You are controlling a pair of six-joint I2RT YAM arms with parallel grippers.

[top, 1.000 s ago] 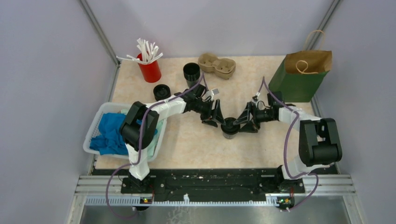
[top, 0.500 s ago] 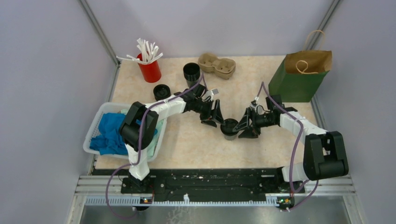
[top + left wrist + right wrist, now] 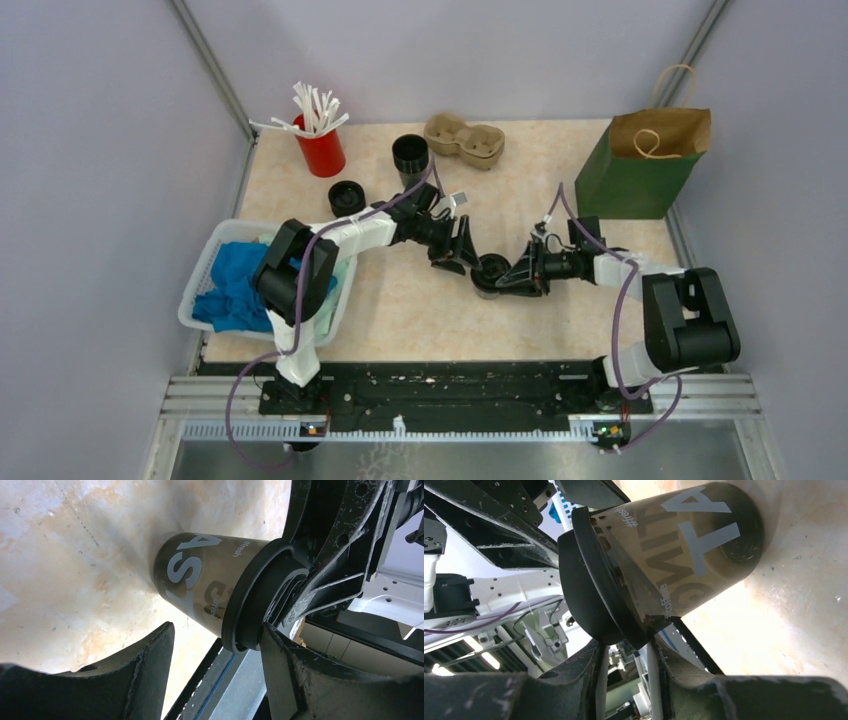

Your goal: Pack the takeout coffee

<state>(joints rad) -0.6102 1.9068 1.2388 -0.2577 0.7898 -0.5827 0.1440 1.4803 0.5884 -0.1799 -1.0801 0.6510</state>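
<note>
Find takeout coffee upright on the bench, between both arms: left gripper spread apart beside it, right gripper narrowed at lid rim; cannot tell if clamped.

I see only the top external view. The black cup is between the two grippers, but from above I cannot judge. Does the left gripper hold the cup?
Observer: No. The left wrist view shows the left gripper open, its fingers wide apart, not clamping the takeout coffee.
Operator: Is the lid on the cup?
Observer: Yes, the right wrist view shows the lid seated on the rim.
Operator: And the other arm?
Observer: The lid's edge sits at the narrow gap between the fingers of the right gripper; if they pinch it, I cannot tell.
</note>
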